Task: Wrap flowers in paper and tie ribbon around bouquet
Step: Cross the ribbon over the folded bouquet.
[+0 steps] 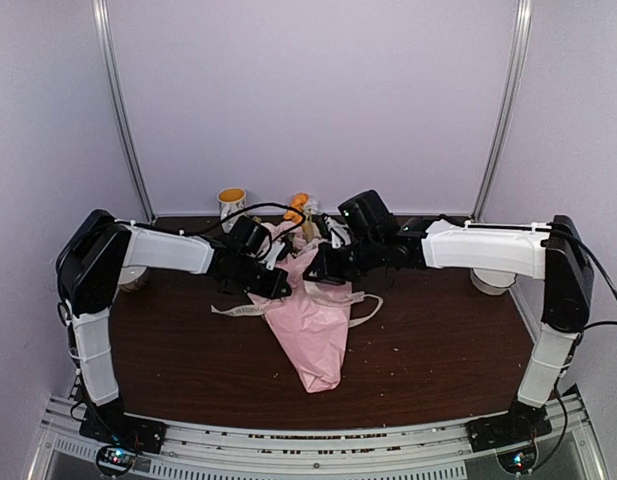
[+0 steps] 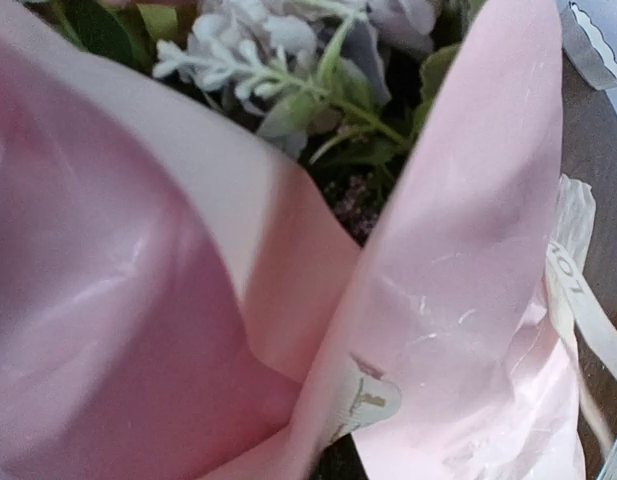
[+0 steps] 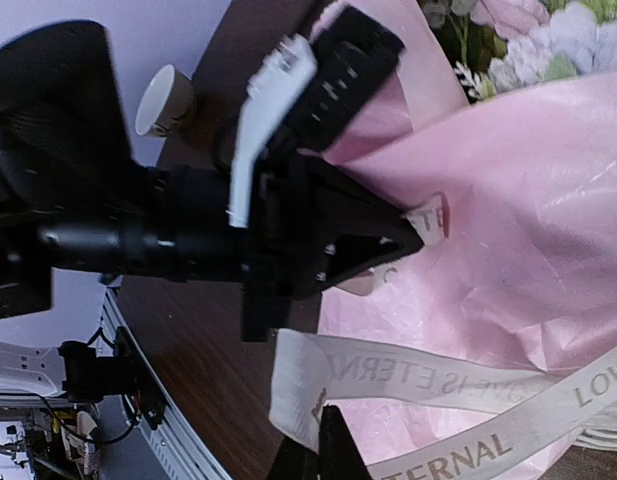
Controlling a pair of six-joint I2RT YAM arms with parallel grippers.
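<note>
You look down on a dark brown table (image 1: 438, 350) boxed in by pale lilac walls (image 1: 308, 90). At its far edge stands a white mug (image 1: 231, 207) with a yellow inside. One pale round object (image 1: 134, 279) sits near the left edge, another (image 1: 488, 283) near the right.

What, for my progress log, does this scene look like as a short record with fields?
bouquet: pink paper cone lying on the table, tip toward the near edge
flowers: blooms showing at the far, wide end
ribbon: crosses the cone, ends trailing both sides; no knot seen
left hand: shut on a ribbon end at the paper's edge
right hand: shut, ribbon at its fingertips
background: mug at the back
</note>
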